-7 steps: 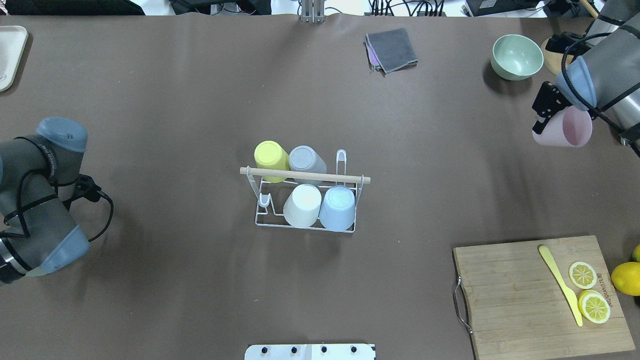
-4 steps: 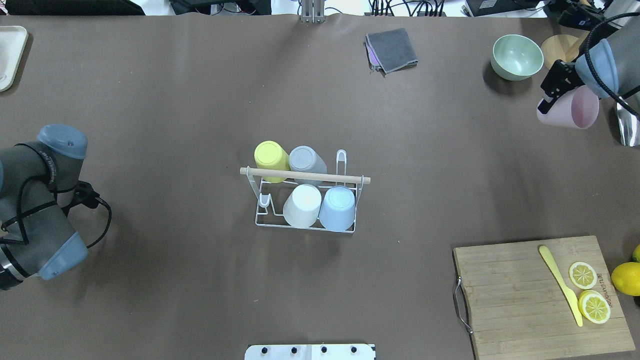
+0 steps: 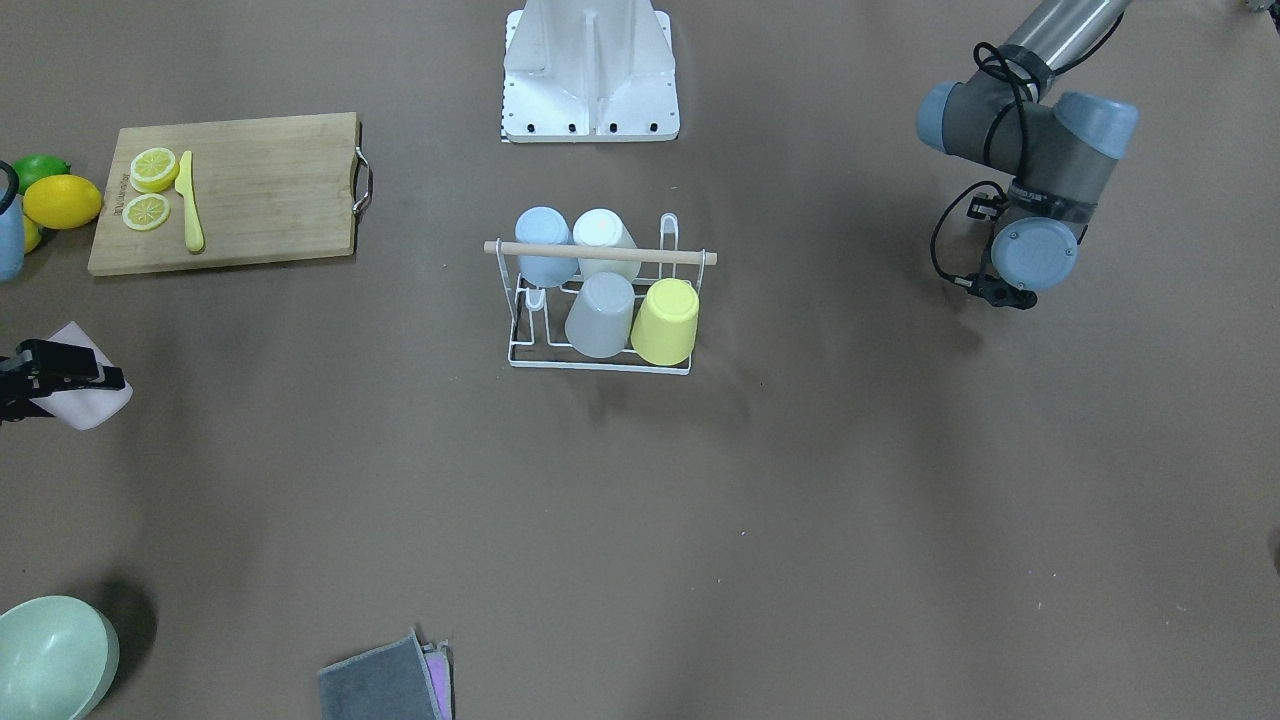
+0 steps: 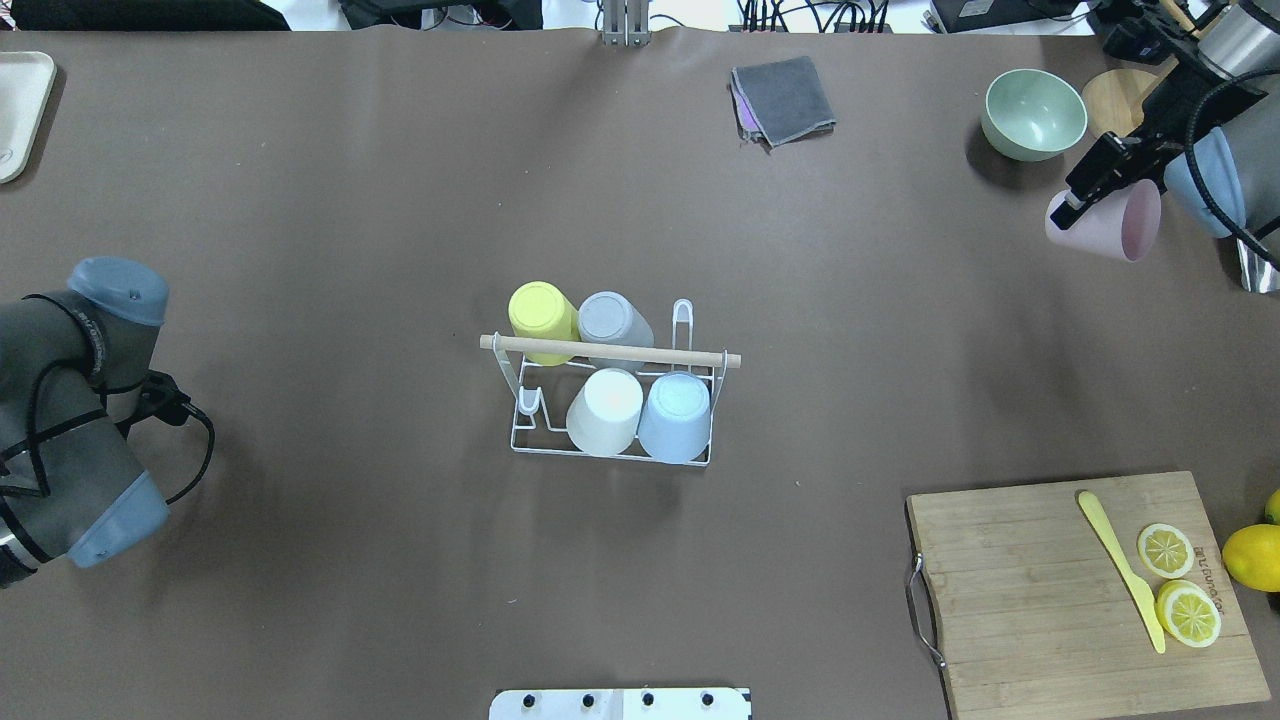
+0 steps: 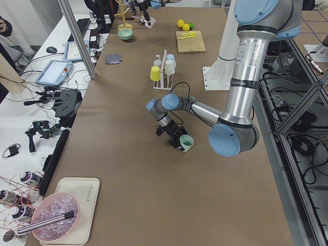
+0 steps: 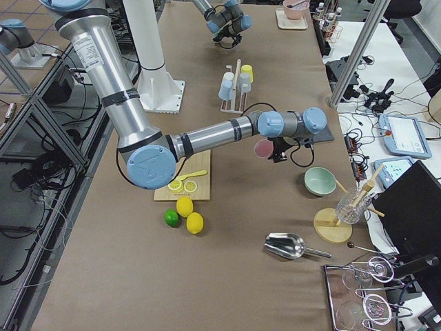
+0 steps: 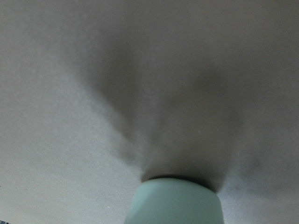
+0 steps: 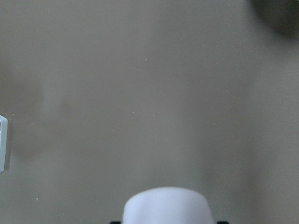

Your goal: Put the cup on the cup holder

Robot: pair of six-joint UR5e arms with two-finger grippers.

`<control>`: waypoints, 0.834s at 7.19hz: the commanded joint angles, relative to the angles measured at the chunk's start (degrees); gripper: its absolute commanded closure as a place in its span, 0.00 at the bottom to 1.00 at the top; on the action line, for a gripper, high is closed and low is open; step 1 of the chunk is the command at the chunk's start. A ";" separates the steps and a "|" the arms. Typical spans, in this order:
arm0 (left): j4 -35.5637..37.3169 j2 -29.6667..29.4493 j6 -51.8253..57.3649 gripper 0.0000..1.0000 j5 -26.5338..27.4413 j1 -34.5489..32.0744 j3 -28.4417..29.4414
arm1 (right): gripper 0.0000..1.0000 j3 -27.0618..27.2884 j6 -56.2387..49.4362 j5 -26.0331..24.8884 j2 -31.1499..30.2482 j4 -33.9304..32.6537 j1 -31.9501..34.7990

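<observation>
The cup holder (image 4: pixel 520 440), a white wire rack with a wooden rod (image 4: pixel 610 351), stands mid-table and carries upside-down yellow (image 4: pixel 541 309), grey (image 4: pixel 610 320), white (image 4: pixel 607 408) and blue (image 4: pixel 677 414) cups. One peg at its near left (image 4: pixel 528 402) and one at its far right (image 4: pixel 682 315) are bare. My right gripper (image 4: pixel 1085 205) is shut on a pink cup (image 4: pixel 1130 225), held on its side above the table's far right; it also shows in the front view (image 3: pixel 90 410). My left gripper (image 5: pixel 177 137) is shut on a mint green cup (image 7: pixel 175 205), hidden under the arm in the overhead view.
A mint bowl (image 4: pixel 1035 112) and a wooden coaster (image 4: pixel 1110 95) sit close to the pink cup. A grey cloth (image 4: pixel 785 100) lies at the far middle. A cutting board (image 4: pixel 1050 610) with lemon slices and a yellow knife is near right. A white tray (image 4: pixel 20 110) is far left.
My right gripper has carried the pink cup away from the robot, then left towards the table's middle. My left arm has shifted slightly. The rack and its cups have not moved.
</observation>
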 commanded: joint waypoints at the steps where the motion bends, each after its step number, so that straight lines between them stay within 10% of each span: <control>1: 0.13 -0.48 -0.02 0.69 -0.31 -0.26 -0.54 | 0.56 -2.69 -0.04 4.83 -2.32 10.10 0.43; 6: -1.27 -5.48 -0.46 0.80 -0.84 -8.59 -0.11 | 0.58 -6.63 -1.35 22.20 -3.65 25.04 1.04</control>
